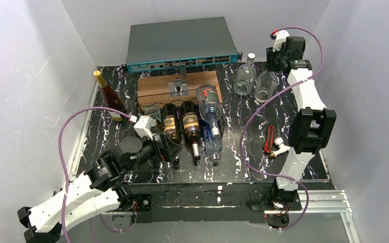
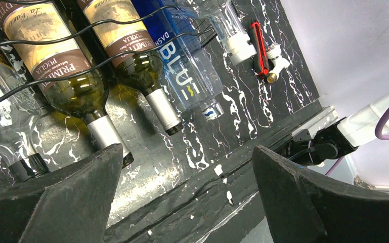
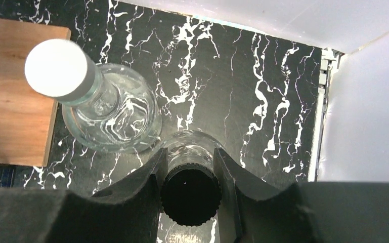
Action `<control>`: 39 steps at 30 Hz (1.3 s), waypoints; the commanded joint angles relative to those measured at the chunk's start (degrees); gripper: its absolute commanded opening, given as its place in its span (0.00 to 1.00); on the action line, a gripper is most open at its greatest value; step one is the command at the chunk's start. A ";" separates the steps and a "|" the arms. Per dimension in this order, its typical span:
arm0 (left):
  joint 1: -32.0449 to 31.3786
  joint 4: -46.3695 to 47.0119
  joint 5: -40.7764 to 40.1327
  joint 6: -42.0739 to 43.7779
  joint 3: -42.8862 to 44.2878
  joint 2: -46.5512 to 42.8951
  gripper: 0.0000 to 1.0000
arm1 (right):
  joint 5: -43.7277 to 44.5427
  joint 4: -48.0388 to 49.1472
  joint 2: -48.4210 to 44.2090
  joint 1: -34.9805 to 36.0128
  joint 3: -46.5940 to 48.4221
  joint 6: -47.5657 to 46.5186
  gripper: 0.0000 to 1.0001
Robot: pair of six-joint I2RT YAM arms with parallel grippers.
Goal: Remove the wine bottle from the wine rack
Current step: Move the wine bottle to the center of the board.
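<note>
Seen from above, the wine rack [image 1: 182,119] sat loaded at centre, the left hand [image 1: 164,149] at its near-left end. Its wrist view showed that hand wide open before a wine bottle [image 2: 71,76]. In the right wrist view, the right hand [image 3: 188,158] gripped an upright clear bottle [image 3: 189,202] far right; a swing could topple its capped neighbour [image 3: 106,111].
</note>
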 commanded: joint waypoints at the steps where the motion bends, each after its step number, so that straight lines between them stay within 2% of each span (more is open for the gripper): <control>1: 0.09 1.23 -1.32 0.75 -0.25 0.66 0.98 | 1.31 13.13 -1.90 -0.30 6.36 0.55 0.01; 6: 0.11 1.62 -0.97 0.85 -0.02 1.43 0.98 | 1.56 13.61 -1.22 -0.30 6.37 0.96 0.03; 12: 0.10 1.79 -0.98 0.70 -0.60 1.63 0.98 | 1.73 14.07 -1.25 -0.46 4.60 0.94 0.19; 16: 0.12 1.98 -0.79 0.25 -1.02 1.41 0.98 | 1.60 14.33 -2.32 -0.73 2.49 1.04 0.41; 18: 0.12 1.91 -0.52 -0.23 -1.19 0.94 0.98 | 1.49 14.68 -4.11 -1.25 -0.11 1.54 0.66; 19: 0.05 1.94 -0.52 -0.69 -1.62 0.53 0.98 | 1.05 14.60 -4.90 -1.48 -0.85 1.87 0.73; 24: 0.12 2.11 -0.01 -2.24 -2.08 0.29 0.98 | -0.85 14.68 -9.74 -2.31 -5.36 3.29 0.93; 27: 0.09 2.28 0.26 -2.74 -2.15 0.49 0.98 | -2.26 13.93 -13.31 -2.66 -8.17 3.67 0.98; 39: 0.11 3.27 1.28 -4.03 -2.17 1.53 0.98 | -12.14 7.28 -24.84 -3.03 -16.41 3.00 0.98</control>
